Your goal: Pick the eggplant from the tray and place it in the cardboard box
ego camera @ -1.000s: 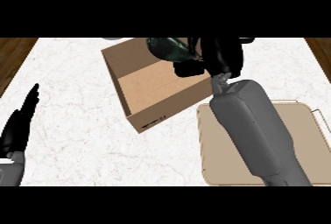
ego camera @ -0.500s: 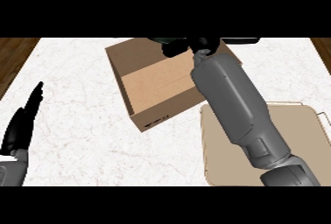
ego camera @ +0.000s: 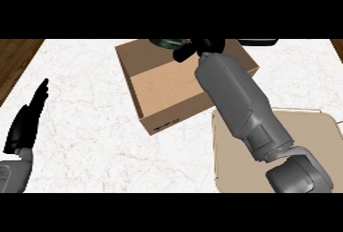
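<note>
**Reaching farther over the box than a moment ago**

Right hand (ego camera: 194,49) now stretched over the cardboard box (ego camera: 175,90), fingers curled round the dark eggplant (ego camera: 167,43), held at the picture's top edge above the box's back corner. Forearm slanting up from the beige tray (ego camera: 315,136) across the box. Left hand (ego camera: 28,118) at the left edge, fingers straight, upright, held above the white counter (ego camera: 87,149).
</note>
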`<state>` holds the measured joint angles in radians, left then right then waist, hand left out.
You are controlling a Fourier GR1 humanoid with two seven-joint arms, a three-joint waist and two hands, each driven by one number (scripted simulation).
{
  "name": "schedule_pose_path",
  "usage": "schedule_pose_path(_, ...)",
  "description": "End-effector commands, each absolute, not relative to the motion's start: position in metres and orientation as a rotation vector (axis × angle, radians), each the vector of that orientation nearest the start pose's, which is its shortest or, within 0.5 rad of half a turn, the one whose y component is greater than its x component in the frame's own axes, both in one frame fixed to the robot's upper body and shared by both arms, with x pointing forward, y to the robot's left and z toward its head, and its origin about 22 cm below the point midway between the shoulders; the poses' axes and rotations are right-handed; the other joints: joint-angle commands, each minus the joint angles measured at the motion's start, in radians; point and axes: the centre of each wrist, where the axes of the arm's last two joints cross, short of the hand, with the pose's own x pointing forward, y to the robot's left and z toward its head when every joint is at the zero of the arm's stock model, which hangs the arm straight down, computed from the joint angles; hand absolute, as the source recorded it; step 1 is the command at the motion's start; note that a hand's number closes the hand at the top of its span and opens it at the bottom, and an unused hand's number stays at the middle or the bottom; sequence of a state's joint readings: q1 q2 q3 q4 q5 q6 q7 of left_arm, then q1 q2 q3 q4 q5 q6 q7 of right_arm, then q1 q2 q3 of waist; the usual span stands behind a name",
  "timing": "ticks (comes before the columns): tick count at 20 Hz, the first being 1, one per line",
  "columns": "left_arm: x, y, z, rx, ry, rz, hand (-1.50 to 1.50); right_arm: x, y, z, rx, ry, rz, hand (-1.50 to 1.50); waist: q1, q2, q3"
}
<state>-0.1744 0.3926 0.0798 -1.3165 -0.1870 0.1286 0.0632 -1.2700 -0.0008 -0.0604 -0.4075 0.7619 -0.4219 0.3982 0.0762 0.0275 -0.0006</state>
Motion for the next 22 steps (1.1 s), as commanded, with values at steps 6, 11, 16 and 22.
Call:
schedule_pose_path(6, 0.294, 0.329, 0.029, 0.605, -1.415, -0.264, 0.0, 0.455, -0.073, 0.12, -0.757, -1.463, 0.451, -1.5, 0.006, 0.006, 0.001)
schedule_pose_path(11, 0.283, 0.337, 0.025, 0.588, -1.43, -0.279, 0.0, 0.455, -0.077, 0.12, -0.769, -1.62, 0.345, -1.5, 0.01, 0.006, 0.002)
schedule_pose_path(16, 0.282, 0.338, 0.021, 0.598, -1.411, -0.269, 0.0, 0.46, -0.077, 0.141, -0.718, -1.706, 0.121, -1.5, -0.01, -0.007, 0.001)
schedule_pose_path(22, 0.277, 0.346, 0.011, 0.617, -1.401, -0.241, 0.0, 0.466, -0.126, 0.137, -0.628, -1.788, 0.012, -1.5, -0.043, -0.012, 0.001)
